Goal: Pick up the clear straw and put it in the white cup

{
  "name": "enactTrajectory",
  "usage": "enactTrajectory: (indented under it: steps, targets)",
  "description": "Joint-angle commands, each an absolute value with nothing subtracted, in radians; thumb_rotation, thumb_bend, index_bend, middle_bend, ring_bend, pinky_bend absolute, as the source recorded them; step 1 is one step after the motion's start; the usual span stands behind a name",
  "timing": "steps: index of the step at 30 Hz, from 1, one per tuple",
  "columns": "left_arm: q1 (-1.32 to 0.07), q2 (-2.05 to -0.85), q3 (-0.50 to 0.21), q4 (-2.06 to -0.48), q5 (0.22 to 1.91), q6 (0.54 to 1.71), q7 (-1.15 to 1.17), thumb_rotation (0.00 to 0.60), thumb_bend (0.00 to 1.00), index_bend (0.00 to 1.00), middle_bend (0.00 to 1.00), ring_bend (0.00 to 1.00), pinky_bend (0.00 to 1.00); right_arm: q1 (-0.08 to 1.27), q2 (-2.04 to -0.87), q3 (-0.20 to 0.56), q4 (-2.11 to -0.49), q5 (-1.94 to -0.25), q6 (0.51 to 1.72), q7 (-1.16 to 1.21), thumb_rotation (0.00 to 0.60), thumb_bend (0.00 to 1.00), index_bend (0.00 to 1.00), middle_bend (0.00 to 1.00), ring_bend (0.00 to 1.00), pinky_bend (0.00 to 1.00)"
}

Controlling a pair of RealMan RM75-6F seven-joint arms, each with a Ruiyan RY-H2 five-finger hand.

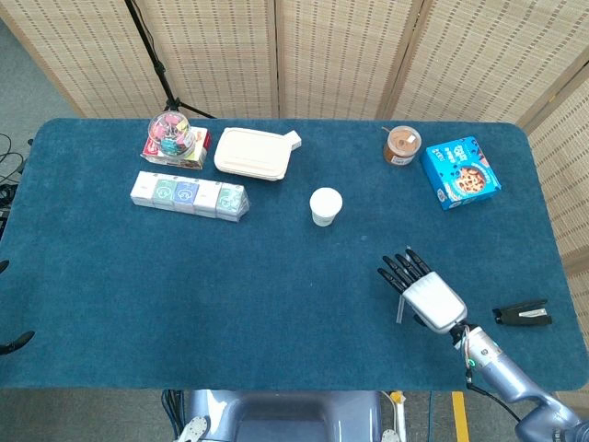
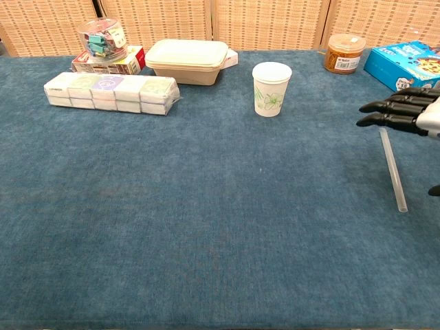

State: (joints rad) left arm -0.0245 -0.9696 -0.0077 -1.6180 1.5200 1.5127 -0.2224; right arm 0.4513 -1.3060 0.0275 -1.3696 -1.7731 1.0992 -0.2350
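Right hand point(image 1: 425, 292) open, fingers spread, hovering over the clear straw point(image 2: 393, 167) lying flat on the desk point(image 1: 276, 295), right of the white cup point(image 1: 325, 205). Best to lower slowly, pinch mid-length so it doesn't roll.

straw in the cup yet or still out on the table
Out. The straw lies flat on the table, right of the upright cup and apart from it. The right hand hovers above it, fingers spread, holding nothing.
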Motion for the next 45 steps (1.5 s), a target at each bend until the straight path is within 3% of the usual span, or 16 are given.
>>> enactTrajectory:
  steps: [1,10,22,34,45]
  targets:
    - [-0.026,-0.969,-0.009,-1.619,1.518,1.510,-0.220,0.600,0.04,0.00,0.00,0.00,0.00,0.467,-1.320,0.010,-1.348,-1.787,1.098,-0.234,0.600,0.00,0.05,0.00,0.00,0.00]
    - [-0.026,-0.971,-0.007,-1.625,1.520,1.507,-0.209,0.600,0.04,0.00,0.00,0.00,0.00,0.519,-1.303,-0.007,-1.363,-1.799,1.052,-0.263,0.600,0.00,0.16,0.00,0.00,0.00]
    - [-0.026,-0.968,-0.007,-1.620,1.521,1.507,-0.222,0.600,0.04,0.00,0.00,0.00,0.00,0.568,-1.273,-0.024,-1.396,-1.761,0.952,-0.376,0.600,0.00,0.20,0.00,0.00,0.00]
    - [-0.026,-0.966,-0.007,-1.618,1.522,1.506,-0.232,0.600,0.04,0.00,0.00,0.00,0.00,0.589,-1.307,-0.033,-1.371,-1.750,0.945,-0.383,0.600,0.00,0.34,0.00,0.00,0.00]
    - [-0.027,-0.963,-0.008,-1.615,1.520,1.504,-0.240,0.600,0.04,0.00,0.00,0.00,0.00,0.605,-1.375,-0.019,-1.319,-1.725,0.964,-0.386,0.600,0.00,0.35,0.00,0.00,0.00]
